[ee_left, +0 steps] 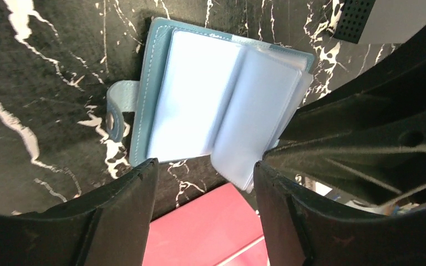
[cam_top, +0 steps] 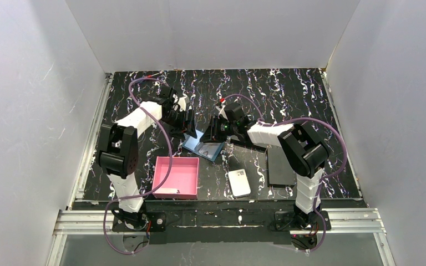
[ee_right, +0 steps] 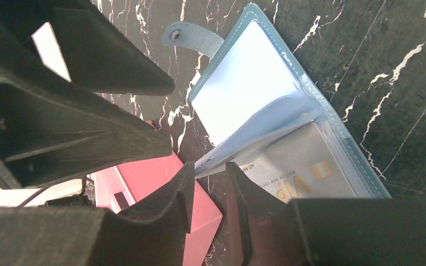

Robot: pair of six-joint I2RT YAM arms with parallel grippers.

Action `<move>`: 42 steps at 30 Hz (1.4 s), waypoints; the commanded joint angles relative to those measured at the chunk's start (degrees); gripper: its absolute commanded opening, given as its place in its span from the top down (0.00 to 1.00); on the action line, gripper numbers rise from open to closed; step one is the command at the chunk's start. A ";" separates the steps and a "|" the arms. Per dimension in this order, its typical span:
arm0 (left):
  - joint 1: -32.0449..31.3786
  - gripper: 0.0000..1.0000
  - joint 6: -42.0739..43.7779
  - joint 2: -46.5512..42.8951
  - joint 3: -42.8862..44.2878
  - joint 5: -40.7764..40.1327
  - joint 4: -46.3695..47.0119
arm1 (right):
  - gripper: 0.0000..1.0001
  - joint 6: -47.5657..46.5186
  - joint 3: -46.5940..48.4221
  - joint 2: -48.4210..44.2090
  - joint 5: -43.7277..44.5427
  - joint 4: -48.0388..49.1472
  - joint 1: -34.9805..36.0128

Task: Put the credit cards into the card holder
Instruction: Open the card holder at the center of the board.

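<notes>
Both arms stretched forward, wrists angled inward; left gripper (ee_left: 205, 208) jaws wide apart, right gripper (ee_right: 209, 185) jaws narrowly apart.

Your table (cam_top: 288, 94) is black with white marbling. Card holder (cam_top: 204, 145) lies open mid-table. Pink tray (cam_top: 180, 172) sits near the front edge, left of centre. White rounded block (cam_top: 239, 183) is right of the tray, then the flat black rectangle (cam_top: 280, 165).
</notes>
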 commanded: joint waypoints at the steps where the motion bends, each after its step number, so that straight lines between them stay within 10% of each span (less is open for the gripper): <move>1: -1.09 0.39 6.60 -4.62 1.87 -5.65 -4.69 | 0.67 -1.65 -0.19 -1.24 0.33 -0.29 -0.98; 28: -6.10 0.37 6.10 3.17 4.17 -6.95 -6.54 | 0.71 -1.50 -0.79 -2.08 -0.60 0.90 -1.34; 42: -6.18 0.37 3.16 9.03 6.87 -11.99 -6.77 | 0.49 -7.29 -2.81 -6.04 2.90 -6.74 -1.34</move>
